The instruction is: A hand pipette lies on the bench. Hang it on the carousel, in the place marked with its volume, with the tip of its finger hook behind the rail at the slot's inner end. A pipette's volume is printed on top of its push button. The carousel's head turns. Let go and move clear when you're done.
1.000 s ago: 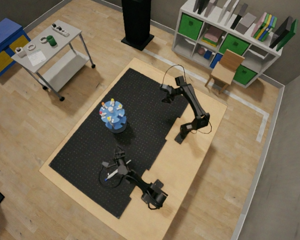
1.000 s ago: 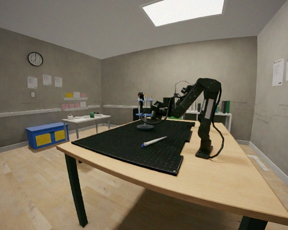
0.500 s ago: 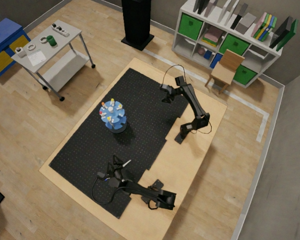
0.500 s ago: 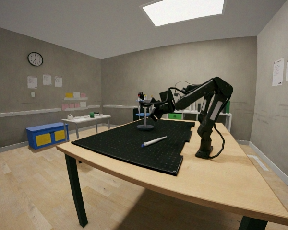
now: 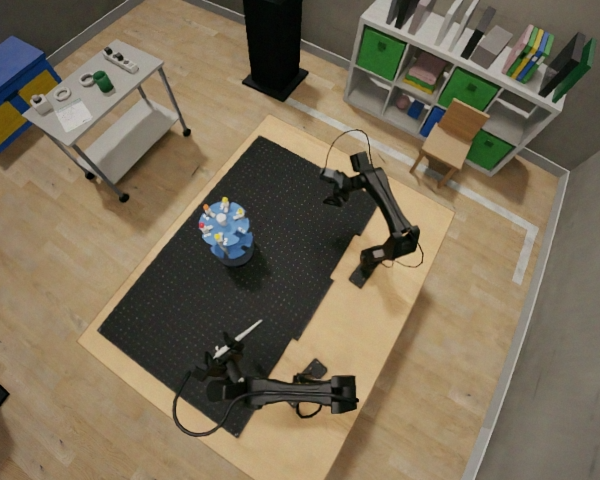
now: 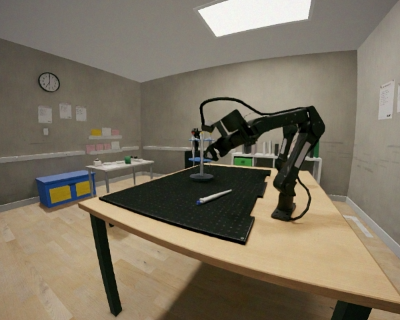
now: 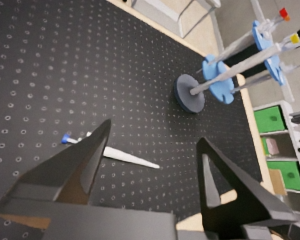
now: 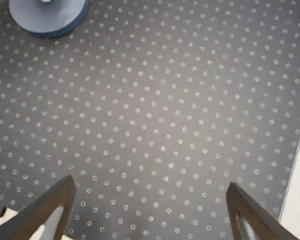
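Ok so, pipette is lying flat on the black mat, not hung yet. Blue push button on one end, thin white tip on the other. Can't read the vol. print on the button tbh, way too small in these pics.

L gripper is wide open, nothing in it. It's up above the mat over by the pipette, fingers well spread. In the L wrist cam one finger overlaps part of the pipette body, but that's just line of sight afaict, no grip on it.

R gripper is also open w/ nothing btwn the fingers, hanging over the mat on the far side, well apart from the pipette.

Carousel stands upright on the mat, well apart from the pipette, round dark base + blue discs up top. Already has other pipettes on it, w/ yellow, red & orange buttons. Can't make out the slot vols. either, so idk which place matches.
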Controlling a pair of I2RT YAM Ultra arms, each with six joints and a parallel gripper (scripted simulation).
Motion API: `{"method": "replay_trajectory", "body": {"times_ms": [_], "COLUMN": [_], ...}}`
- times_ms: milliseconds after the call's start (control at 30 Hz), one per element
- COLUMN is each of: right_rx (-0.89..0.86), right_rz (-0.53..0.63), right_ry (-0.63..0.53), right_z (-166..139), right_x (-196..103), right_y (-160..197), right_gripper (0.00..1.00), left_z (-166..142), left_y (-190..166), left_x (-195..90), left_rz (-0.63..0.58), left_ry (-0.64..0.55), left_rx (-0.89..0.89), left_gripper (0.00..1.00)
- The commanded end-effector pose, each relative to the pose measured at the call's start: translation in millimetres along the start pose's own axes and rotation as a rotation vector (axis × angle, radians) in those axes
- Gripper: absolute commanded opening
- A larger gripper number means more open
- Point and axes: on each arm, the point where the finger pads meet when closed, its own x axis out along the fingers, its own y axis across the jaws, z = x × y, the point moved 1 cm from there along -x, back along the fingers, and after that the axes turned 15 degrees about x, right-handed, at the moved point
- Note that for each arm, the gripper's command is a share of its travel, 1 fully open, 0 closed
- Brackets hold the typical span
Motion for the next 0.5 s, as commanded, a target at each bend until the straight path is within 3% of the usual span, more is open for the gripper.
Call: {"method": "replay_trajectory", "body": {"times_ms": [0,167,333,467], "right_rx": [-0.018,-0.018,-0.018,-0.018], "right_rz": [-0.004,-0.004,-0.004,-0.004], "right_ry": [-0.035,-0.035,-0.035,-0.035], "right_z": [8,8,8,8], "right_x": [-5,-5,-5,-5], "right_y": [-1,-1,-1,-1], "right_gripper": [1.00,1.00,1.00,1.00], "left_z": [-6,-2,0,0], "left_y": [16,42,38,38], "left_x": [-23,-51,-47,-47], "left_rz": [0.000,0.055,0.020,0.016], "left_ry": [0.211,0.278,0.385,0.393], "left_rx": [0.182,0.321,0.397,0.400], "left_gripper": [1.00,1.00,1.00,1.00]}}
